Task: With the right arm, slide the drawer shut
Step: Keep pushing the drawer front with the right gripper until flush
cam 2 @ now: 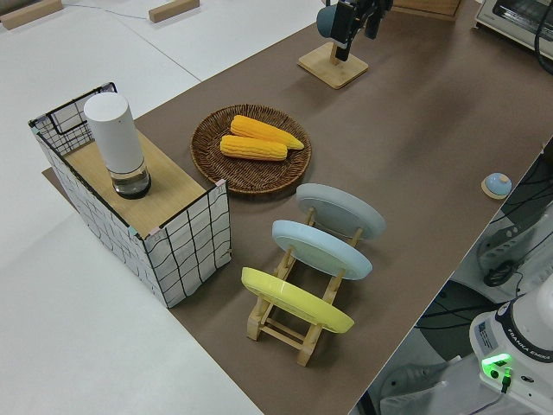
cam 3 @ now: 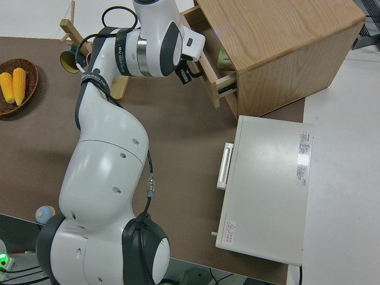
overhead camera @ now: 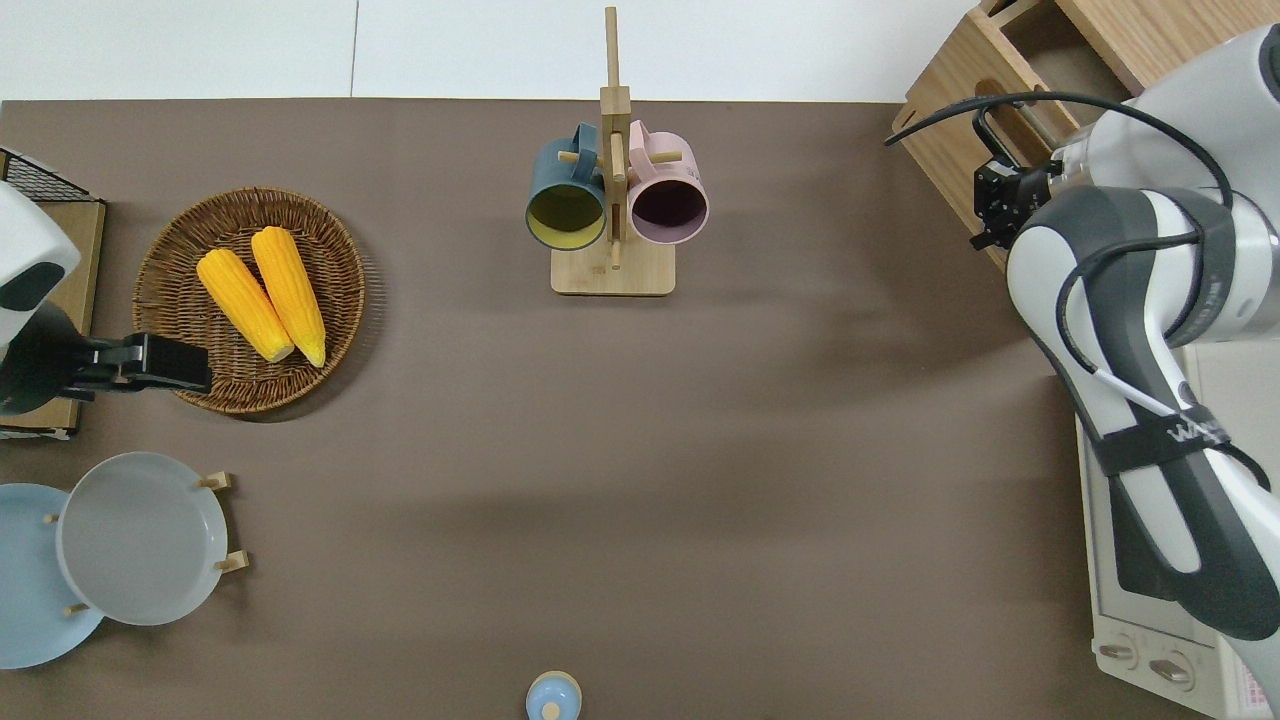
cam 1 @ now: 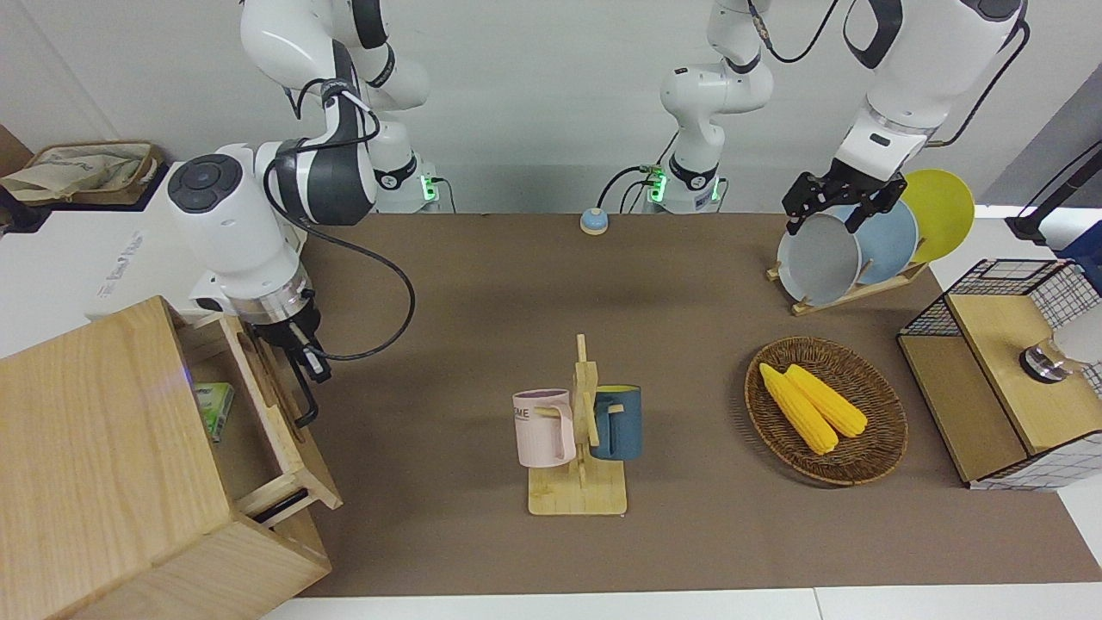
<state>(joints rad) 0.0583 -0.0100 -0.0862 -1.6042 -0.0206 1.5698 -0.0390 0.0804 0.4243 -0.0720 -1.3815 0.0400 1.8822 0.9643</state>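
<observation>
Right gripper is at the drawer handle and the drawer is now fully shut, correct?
Not quite. The right gripper is at the handle, but the drawer is still partly open: the front view shows it sticking out of the wooden box, a green packet showing inside.
</observation>
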